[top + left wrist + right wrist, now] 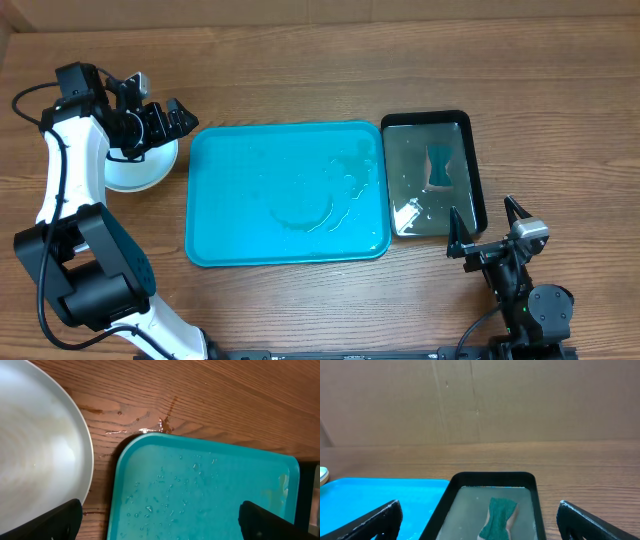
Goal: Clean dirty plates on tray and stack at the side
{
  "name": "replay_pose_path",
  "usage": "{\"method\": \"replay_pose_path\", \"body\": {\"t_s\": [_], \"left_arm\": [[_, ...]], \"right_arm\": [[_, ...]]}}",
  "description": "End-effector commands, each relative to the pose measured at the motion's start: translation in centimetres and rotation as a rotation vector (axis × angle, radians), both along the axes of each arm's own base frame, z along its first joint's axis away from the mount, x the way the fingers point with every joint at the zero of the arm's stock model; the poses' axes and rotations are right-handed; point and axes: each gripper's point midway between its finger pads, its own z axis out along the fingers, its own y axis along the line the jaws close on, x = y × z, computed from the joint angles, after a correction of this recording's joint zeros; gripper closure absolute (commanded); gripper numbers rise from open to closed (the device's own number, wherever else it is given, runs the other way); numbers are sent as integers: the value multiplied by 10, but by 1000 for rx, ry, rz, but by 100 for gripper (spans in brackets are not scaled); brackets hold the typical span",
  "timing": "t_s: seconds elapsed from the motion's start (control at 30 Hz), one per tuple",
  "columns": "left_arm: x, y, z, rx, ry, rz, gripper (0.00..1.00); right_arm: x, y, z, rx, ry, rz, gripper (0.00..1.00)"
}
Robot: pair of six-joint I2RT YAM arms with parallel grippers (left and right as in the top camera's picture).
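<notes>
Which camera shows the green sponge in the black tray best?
The overhead view: the green sponge lies whole in the black tray, seen from above. The right wrist view shows it closer but at a low angle, its near end cut off. The left wrist view does not show it.

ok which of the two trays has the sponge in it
The smaller black tray, right of the turquoise tray; the green sponge lies in it.
</notes>
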Motion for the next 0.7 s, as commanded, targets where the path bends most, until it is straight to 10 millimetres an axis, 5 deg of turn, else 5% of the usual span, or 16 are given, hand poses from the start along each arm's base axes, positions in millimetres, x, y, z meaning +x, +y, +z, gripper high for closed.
{"method": "replay_pose_path", "body": {"t_s": [0.0,0.3,0.67], "left_arm": [[0,-12,-1,-5,-6,-45,0],[3,-47,26,15,-68,-125,0],[-24,-116,147,86,-362,-273,0]], "right_arm": [[0,-1,-1,4,-5,-7,0],[0,-1,-1,4,-5,-7,0],[0,-1,-1,4,-5,-7,0]]}}
